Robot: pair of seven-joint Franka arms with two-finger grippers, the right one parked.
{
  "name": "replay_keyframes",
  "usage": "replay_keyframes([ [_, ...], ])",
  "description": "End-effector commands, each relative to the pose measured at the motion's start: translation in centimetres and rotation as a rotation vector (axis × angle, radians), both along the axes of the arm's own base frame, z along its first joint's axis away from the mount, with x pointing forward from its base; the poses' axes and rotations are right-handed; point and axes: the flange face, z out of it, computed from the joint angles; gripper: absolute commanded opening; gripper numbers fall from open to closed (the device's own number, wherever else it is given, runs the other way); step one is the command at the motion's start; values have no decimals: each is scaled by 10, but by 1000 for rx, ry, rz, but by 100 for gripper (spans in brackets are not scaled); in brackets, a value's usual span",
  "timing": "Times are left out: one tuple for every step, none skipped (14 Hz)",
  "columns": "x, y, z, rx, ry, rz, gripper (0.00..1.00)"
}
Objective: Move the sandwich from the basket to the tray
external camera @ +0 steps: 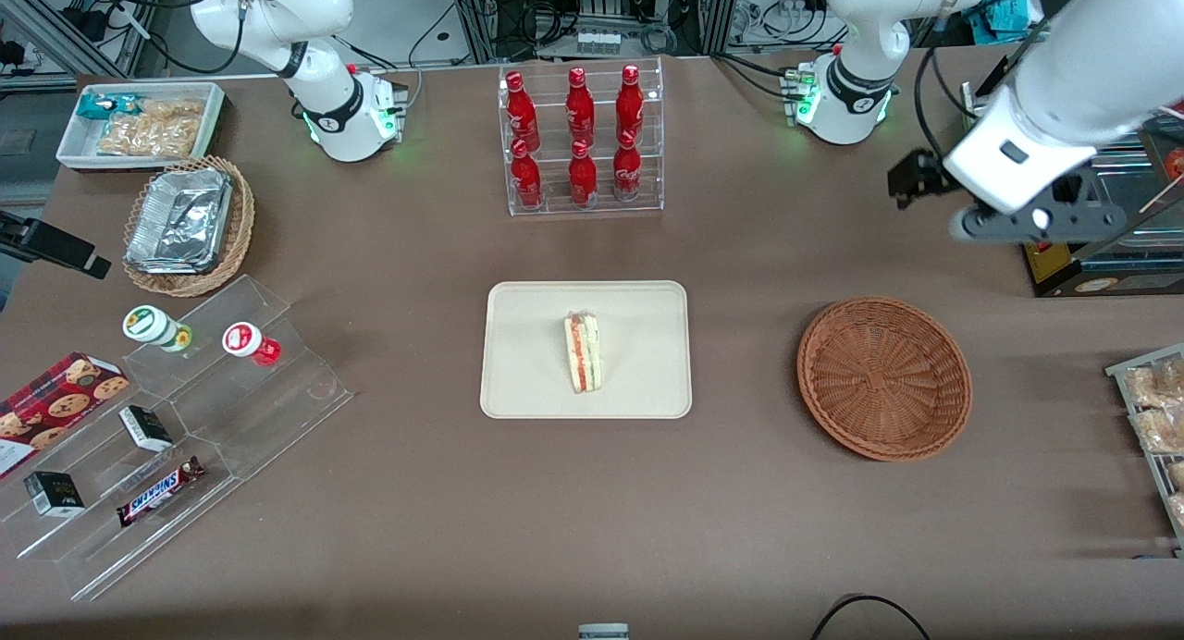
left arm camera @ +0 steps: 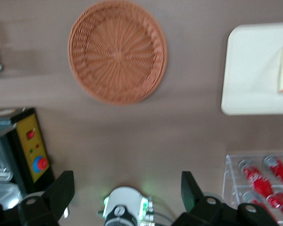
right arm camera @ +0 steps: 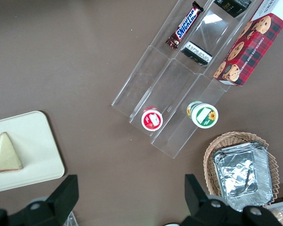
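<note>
The brown tabletop point(external camera: 444, 492) carries the cream tray point(external camera: 638, 381) at its middle and the round wicker basket point(external camera: 883, 377) beside it toward the working arm's end. The pincer point(left arm camera: 127, 188), fingers spread wide, hangs high above the tabletop, with the basket below it and nearer the front camera. A clear rack of red bottles point(external camera: 581, 141) stands farther from the front camera than the tray.

Even overhead light, soft shadows, blurred left wrist view.
</note>
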Motion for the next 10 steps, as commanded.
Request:
replay_keyframes([
  [-21, 3, -12, 26, 20, 11, 100],
  [-19, 4, -8, 20, 1, 14, 100],
  [-18, 7, -7, 20, -4, 25, 100],
  [-18, 11, -4, 23, -10, 49, 100],
  [-18, 14, -2, 24, -16, 82, 100],
  [-17, 17, 2, 22, -23, 97, 100],
  [-16, 23, 2, 21, -23, 108, 100],
  [-14, 30, 3, 15, -24, 121, 100],
  [-13, 34, 4, -10, -18, 132, 100],
  [-12, 42, 10, -32, -18, 147, 100],
])
